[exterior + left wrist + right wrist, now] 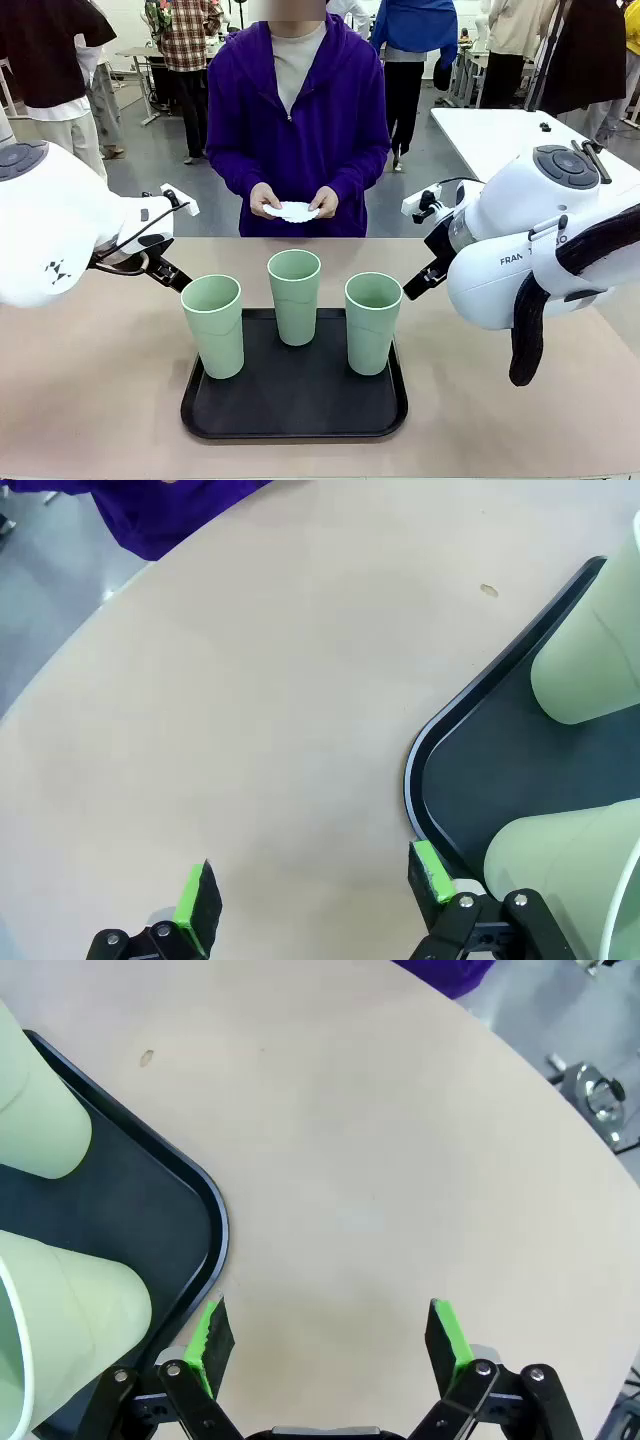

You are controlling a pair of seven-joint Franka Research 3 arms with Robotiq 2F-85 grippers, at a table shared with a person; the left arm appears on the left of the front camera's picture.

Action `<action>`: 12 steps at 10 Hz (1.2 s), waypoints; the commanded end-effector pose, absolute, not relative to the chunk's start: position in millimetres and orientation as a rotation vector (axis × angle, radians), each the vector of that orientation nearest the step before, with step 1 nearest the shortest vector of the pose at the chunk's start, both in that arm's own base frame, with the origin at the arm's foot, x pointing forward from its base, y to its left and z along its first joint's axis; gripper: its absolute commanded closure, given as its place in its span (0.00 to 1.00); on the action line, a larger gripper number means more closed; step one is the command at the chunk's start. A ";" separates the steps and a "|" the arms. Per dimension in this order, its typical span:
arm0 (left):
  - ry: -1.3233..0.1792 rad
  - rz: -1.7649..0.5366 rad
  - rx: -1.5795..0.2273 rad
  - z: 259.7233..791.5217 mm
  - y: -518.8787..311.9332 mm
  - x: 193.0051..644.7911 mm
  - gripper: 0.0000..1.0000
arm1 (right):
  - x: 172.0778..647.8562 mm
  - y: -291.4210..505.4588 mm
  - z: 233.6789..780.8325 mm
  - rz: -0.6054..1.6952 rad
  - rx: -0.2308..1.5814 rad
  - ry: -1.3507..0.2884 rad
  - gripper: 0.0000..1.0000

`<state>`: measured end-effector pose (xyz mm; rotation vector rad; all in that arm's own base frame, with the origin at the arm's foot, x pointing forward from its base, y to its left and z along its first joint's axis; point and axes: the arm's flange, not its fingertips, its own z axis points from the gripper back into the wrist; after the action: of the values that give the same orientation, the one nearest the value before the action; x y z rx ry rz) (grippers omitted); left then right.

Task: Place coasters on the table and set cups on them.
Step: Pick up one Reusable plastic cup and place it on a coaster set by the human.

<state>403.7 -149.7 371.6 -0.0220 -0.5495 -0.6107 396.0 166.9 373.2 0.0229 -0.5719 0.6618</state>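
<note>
Both jaws wide, empty; cups (294, 295) wait on tray (295, 405) between them, likely because a person (297, 120) holds the coasters (293, 211).

Our left arm (50, 235) and right arm (530, 250) reach in from either side, wrists angled downward. Our left gripper (312, 885) is spread wide and empty, its green pads (431, 871) far apart. Our right gripper (330, 1332) is likewise spread wide and empty.
</note>
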 end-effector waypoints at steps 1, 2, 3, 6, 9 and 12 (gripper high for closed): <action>-0.550 -0.611 -0.022 371.6 -149.7 403.7 0.00 | 395.9 166.9 373.2 0.662 0.023 -0.572 0.00; -0.550 -0.611 -0.022 371.6 -149.7 403.7 0.00 | 395.9 166.9 373.2 0.662 0.023 -0.572 0.00; -0.550 -0.611 -0.022 371.6 -149.7 403.7 0.00 | 395.9 166.9 373.2 0.662 0.023 -0.572 0.00; -0.550 -0.611 -0.022 371.6 -149.7 403.7 0.00 | 395.9 166.9 373.2 0.662 0.023 -0.572 0.00; -0.550 -0.611 -0.022 371.6 -149.7 403.7 0.00 | 395.9 166.9 373.2 0.662 0.023 -0.572 0.00; -0.553 -0.618 0.000 398.9 -142.3 391.9 0.00 | 389.0 166.7 391.6 0.667 0.022 -0.552 0.00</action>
<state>403.4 -148.5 377.6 -0.0206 -0.5533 -0.6093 395.0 166.7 376.7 0.0222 -0.5684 0.6627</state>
